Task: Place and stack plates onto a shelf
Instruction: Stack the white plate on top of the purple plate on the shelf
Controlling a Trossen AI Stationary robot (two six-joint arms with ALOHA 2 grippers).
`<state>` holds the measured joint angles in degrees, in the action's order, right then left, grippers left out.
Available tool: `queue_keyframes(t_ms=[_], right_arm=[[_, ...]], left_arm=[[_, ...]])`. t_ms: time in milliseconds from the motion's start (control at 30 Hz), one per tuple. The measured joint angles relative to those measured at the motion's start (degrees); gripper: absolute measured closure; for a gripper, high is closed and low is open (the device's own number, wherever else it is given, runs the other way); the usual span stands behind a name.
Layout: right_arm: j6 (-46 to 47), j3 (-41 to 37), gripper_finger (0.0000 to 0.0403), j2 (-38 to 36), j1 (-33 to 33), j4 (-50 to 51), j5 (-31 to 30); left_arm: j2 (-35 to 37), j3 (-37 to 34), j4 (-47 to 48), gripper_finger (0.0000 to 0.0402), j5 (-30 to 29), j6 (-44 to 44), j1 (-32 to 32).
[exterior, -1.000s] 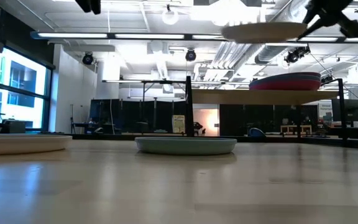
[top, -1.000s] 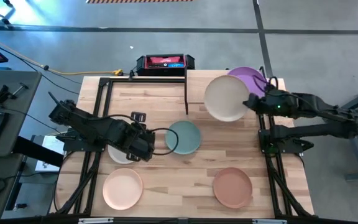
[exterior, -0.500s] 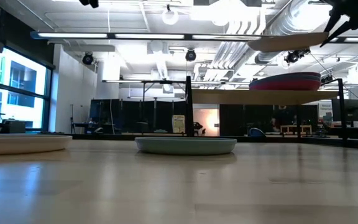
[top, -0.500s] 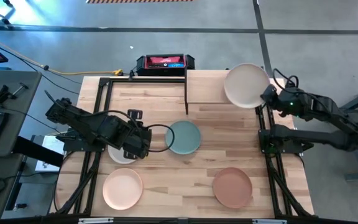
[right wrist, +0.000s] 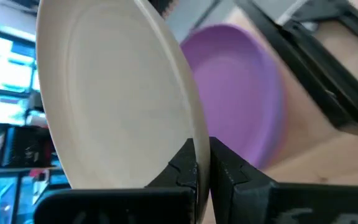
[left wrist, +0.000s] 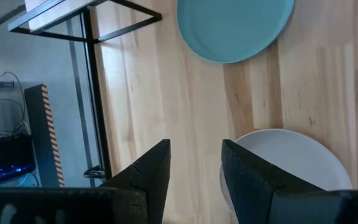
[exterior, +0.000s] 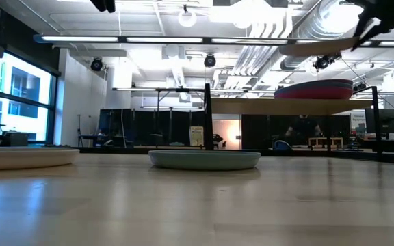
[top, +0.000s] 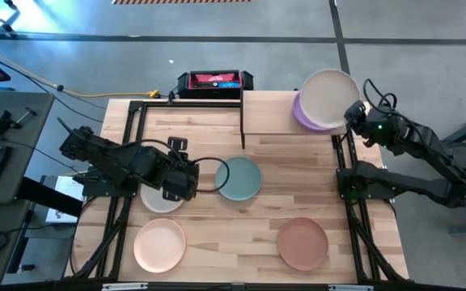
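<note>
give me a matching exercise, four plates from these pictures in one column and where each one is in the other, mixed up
Plates:
1. cream plate
2. purple plate
3. teal plate
4. terracotta plate

Places:
A. flat on the tabletop, just past the open left claw
B. on top of the stack on the shelf
C. alone near the table's front edge, on the right arm's side
D. held by its rim in the right claw, in the air over the stack

Pairs: 1-D, 2-B, 3-A, 4-C
</note>
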<state>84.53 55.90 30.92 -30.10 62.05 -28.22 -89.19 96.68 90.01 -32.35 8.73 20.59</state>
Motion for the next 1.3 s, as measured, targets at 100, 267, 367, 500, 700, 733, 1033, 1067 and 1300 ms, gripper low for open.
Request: queue_keyframes(t_ms=[100,267,367,500,700,733,1033,1067,1300], right_arm=[[-3.89,0.00,0.0403,0.65,-2.01,-4.68,1.91],[-8.30,0.24,0.0403,1.79,-6.45,-7.35,7.93],[-11.27,2.88,0.0403,3.50,-9.05,-6.89,11.37],[-15.06,10.25,0.0403,7.51,-11.80,-4.63,14.08],[-16.24,20.83,0.0403,15.69,-15.04,15.48,15.22],[-16.48,21.35,0.0403,16.79,-15.32,17.44,15.25],[-17.11,20.92,0.0403,22.62,-17.17,17.50,17.35],[-17.11,20.92,0.0403,22.96,-17.75,17.54,17.41],[-17.11,20.90,0.0403,23.58,-19.78,18.55,18.37]], left_arm=[[0.00,0.00,0.01,0.0268,-0.01,-1.00,-1.29],[0.00,0.00,0.01,0.0268,0.05,-1.46,-3.18],[0.00,0.00,0.01,0.0268,0.07,-1.47,-3.94],[0.00,0.00,-0.01,0.0268,0.09,-1.46,-4.71],[0.00,0.00,0.01,0.0268,0.14,-0.98,-5.33],[0.00,0.00,0.01,0.0268,0.14,-0.77,-5.33],[0.00,0.00,0.01,0.0268,0.25,0.21,-5.30],[0.00,0.00,0.00,0.0268,0.24,0.20,-5.30],[0.00,0.00,0.01,0.0268,0.23,0.20,-5.30]])
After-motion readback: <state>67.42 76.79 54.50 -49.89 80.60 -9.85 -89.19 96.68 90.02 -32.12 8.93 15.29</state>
